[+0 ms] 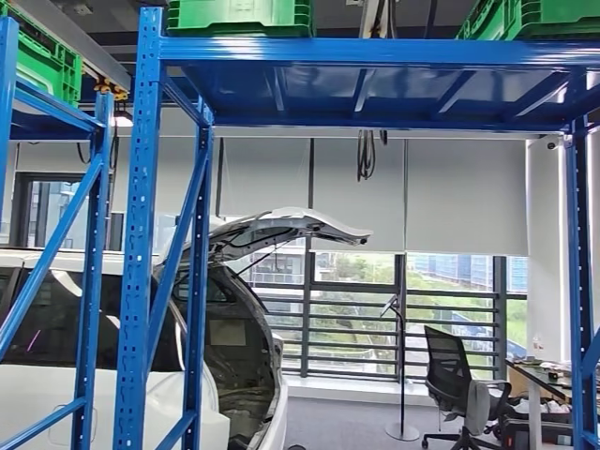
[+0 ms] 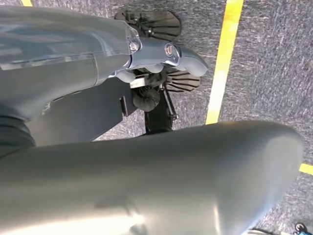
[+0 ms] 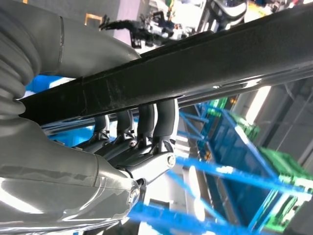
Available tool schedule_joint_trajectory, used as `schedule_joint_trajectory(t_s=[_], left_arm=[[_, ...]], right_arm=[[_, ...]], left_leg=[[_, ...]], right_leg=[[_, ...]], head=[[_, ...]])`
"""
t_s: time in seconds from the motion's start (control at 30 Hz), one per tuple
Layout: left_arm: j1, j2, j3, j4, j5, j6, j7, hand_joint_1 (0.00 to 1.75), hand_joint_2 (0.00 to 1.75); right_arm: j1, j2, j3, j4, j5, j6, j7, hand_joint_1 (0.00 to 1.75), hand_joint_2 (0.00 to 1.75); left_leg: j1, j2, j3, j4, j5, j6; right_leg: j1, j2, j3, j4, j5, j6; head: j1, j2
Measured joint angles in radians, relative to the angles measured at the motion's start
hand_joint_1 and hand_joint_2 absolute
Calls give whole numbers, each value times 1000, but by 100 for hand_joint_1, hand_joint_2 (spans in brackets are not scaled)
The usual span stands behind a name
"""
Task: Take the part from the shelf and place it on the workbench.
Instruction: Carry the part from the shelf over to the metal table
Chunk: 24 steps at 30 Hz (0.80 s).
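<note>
**Right robot hand grips a long black part beside the blue shelving**

A tall blue shelf (image 1: 145, 234) rises across the head view, its steel uprights and diagonal braces carrying a blue deck overhead. Green crates (image 1: 239, 15) sit on that top deck, with more at the far left and right corners. Behind the frame stands a white car (image 1: 212, 375) with its tailgate (image 1: 290, 228) raised, in front of a wall of windows half covered by pale roller blinds. At the lower right a black office chair (image 1: 453, 384) stands near the corner of a desk (image 1: 548, 375) that carries small clutter.

In the right wrist view the part (image 3: 207, 63), a long black bar with a scuffed surface, runs slantwise across the picture. The right robot hand (image 3: 147, 132) is clamped on it, dark fingers (image 3: 166, 117) hooked over the bar's edge. Blue racking and green crates lie blurred beyond.

In the left wrist view the left robot hand (image 2: 162, 54) hangs above grey carpet (image 2: 273, 73) marked with a yellow line (image 2: 223, 63). Whether its fingers are apart or together cannot be told.
</note>
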Motion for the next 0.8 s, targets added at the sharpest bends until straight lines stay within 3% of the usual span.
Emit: schedule_joint_trajectory(t_s=[0.1, 0.13, 0.17, 0.2, 0.3, 0.33, 0.43, 0.5, 0.6, 0.63, 0.67, 0.7, 0.8], left_arm=[[1, 0, 0, 0, 0, -1, -4, 0, 175], [1, 0, 0, 0, 0, -1, -4, 0, 175], [1, 1, 0, 0, 0, -1, -4, 0, 175], [1, 1, 0, 0, 0, -1, -4, 0, 175], [0, 1, 1, 0, 0, -1, -5, 0, 175], [-1, 1, 1, 0, 0, -1, -5, 0, 175], [-1, 0, 1, 0, -2, -1, -5, 0, 175], [-1, 0, 1, 0, -2, -1, -6, 0, 175], [1, 0, 1, 0, -1, -1, -6, 0, 175], [3, 1, 2, 0, -1, -1, -6, 0, 175], [5, 1, 3, 0, -1, -1, -7, 0, 175], [6, 2, 5, 0, -1, -1, -7, 0, 175], [2, 3, 8, 0, -1, -1, -7, 0, 175]], right_arm=[[2, -3, 0, 0, 4, -4, 2, 175, 175], [3, -5, 0, 1, 7, -7, 2, 175, 175], [4, -7, 0, 1, 11, -11, 2, 175, 175], [4, -8, 0, 1, 14, -14, 3, 175, 175], [1, -8, 0, 0, 18, -18, 3, 175, 175], [-1, -7, 0, 0, 19, -18, 3, 175, 175], [-2, -7, 0, 0, 21, -19, 4, 175, 175], [-3, -5, 0, 0, 27, -23, 5, 175, 175], [-1, -1, 0, 2, 50, -43, 7, 175, 175], [0, -1, 0, 4, 58, -49, 8, 175, 175], [1, -1, 1, 6, 63, -53, 8, 175, 175], [1, -1, 1, 7, 66, -55, 8, 175, 175], [1, -1, 1, 8, 69, -58, 8, 175, 175]], left_leg=[[-5, 2, -21, 0, 19, 15], [-8, 2, -27, 0, 25, 17], [-10, 3, -33, 1, 30, 17], [-13, 2, -37, 1, 34, 18], [-18, 2, -45, 2, 42, 13], [-19, 2, -48, 2, 44, 9], [-18, 5, -58, 4, 49, -5], [-17, 5, -74, 33, 22, -13], [-12, 4, -145, 195, -64, -25], [-10, 4, -165, 244, -78, -29], [-7, 4, -172, 262, -73, -34], [-3, 6, -161, 242, -51, -38], [4, 41, -84, 75, 35, -46]], right_leg=[[-3, 0, -59, 184, -109, 7], [-3, 0, -67, 226, -125, 7], [-3, 1, -57, 231, -124, 5], [-3, 1, -27, 195, -107, 2], [6, 2, 103, -6, -44, -18], [10, 2, 124, -44, -37, -24], [11, 1, 129, -72, -32, -33], [6, -2, 129, -87, -23, -43], [5, -11, 123, -92, -17, -50], [5, -16, 122, -91, -17, -51], [4, -21, 121, -90, -17, -50], [4, -28, 120, -87, -18, -49], [5, -46, 115, -69, -28, -35]], head=[[0, 0], [0, 0], [0, 0], [0, 0], [0, 0], [0, 0], [0, 0], [0, 0], [0, 0], [0, 0], [0, 0], [0, 0], [0, 0]])
